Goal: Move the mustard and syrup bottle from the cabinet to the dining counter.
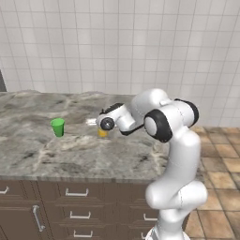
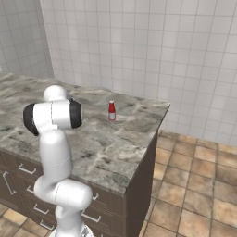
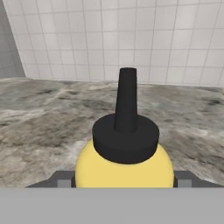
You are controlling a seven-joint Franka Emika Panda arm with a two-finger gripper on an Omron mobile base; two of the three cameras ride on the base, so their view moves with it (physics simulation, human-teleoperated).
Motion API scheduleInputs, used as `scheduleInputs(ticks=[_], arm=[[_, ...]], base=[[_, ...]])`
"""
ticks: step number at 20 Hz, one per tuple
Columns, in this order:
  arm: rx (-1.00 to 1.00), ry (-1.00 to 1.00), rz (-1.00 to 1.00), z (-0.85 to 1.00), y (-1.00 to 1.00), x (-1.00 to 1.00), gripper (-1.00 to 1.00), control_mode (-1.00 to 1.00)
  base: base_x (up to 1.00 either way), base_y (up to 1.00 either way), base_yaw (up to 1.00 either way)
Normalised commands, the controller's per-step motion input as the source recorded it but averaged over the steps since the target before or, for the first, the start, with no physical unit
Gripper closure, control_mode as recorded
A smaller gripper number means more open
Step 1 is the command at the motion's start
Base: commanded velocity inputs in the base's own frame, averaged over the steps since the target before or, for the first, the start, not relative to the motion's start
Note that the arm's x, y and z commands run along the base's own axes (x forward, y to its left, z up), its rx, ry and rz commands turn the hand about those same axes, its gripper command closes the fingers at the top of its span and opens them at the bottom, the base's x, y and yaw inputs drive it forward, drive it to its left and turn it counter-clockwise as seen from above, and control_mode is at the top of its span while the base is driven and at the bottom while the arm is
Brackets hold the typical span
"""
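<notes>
The mustard (image 3: 123, 164), a yellow squeeze bottle with a dark pointed nozzle cap, stands upright between my fingers in the hand view. From the left base view its yellow base (image 1: 102, 133) shows just under the gripper (image 1: 101, 125), low over the dining counter (image 1: 42, 152). The gripper (image 3: 123, 183) is shut on the mustard, one fingertip on each side of its body. I cannot tell whether the bottle's base touches the stone. The grey-brown marbled top (image 2: 125, 139) carries it near the middle. The syrup bottle and the cabinet are out of view.
A green cup (image 1: 57, 127) stands on the counter left of the gripper. A small red bottle (image 2: 111, 111) stands toward the counter's far right. A white tiled wall runs behind. The counter ends at the right, over a brown tiled floor (image 2: 194, 185).
</notes>
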Motion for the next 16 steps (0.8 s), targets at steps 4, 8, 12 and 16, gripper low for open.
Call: scheduleInputs(ticks=[4,8,12,16], arm=[[0.00,0.00,0.00,-0.21,0.02,0.20,1.00,-1.00],[0.00,0.00,0.00,-0.29,0.09,0.18,1.00,-1.00],[0.00,0.00,0.00,-0.31,0.06,0.19,1.00,-1.00],[0.00,0.00,0.00,-0.33,0.00,0.16,1.00,-1.00]], base=[[0.00,0.00,0.00],[0.00,0.00,0.00],[0.00,0.00,0.00],[0.00,0.00,0.00]])
